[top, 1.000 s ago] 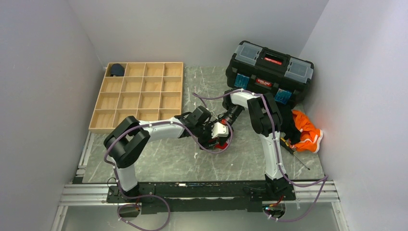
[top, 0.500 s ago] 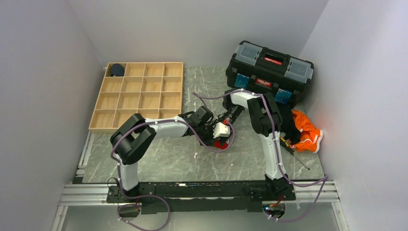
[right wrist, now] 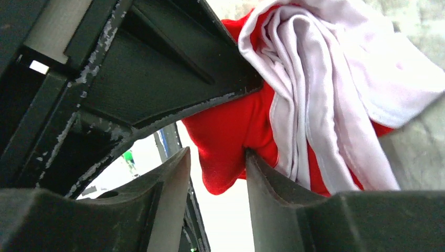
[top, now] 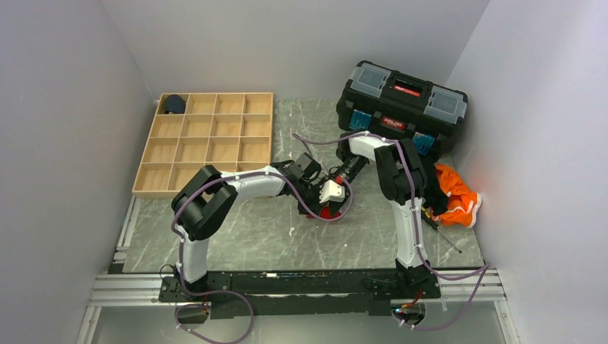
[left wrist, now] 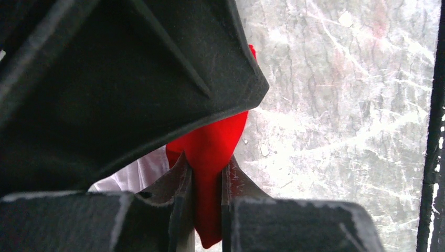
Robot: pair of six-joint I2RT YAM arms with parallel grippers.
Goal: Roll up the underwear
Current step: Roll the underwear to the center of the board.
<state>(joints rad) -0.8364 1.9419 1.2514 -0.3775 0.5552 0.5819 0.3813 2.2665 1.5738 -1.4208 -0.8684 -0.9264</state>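
Underwear [top: 328,212] mostly behind both grippers

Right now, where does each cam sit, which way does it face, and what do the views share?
Top external: above and behind the bases, facing down at the table; both arms show.
Left wrist: on the left arm, facing along its left claw, pinched on the underwear.
Right wrist: on the right arm, facing along its right claw, red fabric between the fingers.
Shared: all three show the underwear.
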